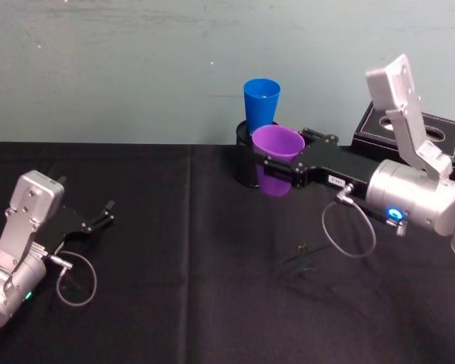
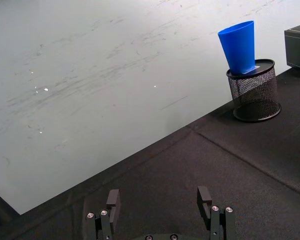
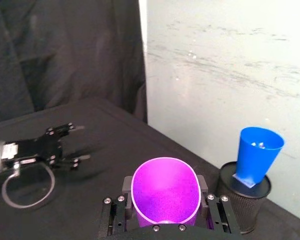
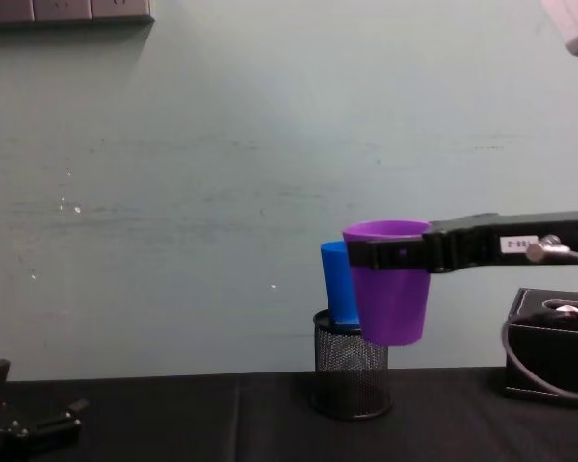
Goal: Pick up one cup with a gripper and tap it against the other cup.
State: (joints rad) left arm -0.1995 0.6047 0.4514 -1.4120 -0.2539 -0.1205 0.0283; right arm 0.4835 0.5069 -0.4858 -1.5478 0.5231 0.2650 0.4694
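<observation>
My right gripper [image 1: 285,154] is shut on the purple cup [image 1: 277,144], its long black jaws clamped on both sides just under the rim. It holds the cup [image 4: 390,289] upright in the air, well above the table. The blue cup [image 1: 261,100] stands upright on an upturned black wire-mesh pen pot [image 4: 350,375] near the back wall. In the right wrist view the purple cup [image 3: 165,192] is nearer than the blue cup [image 3: 257,152], with a gap between them. My left gripper [image 1: 106,212] rests open on the cloth at the far left.
A black box [image 1: 440,133] sits at the back right, behind the right arm. The table is covered by a black cloth [image 1: 189,288] and backed by a pale wall. A grey cable loop [image 1: 349,231] hangs under the right wrist.
</observation>
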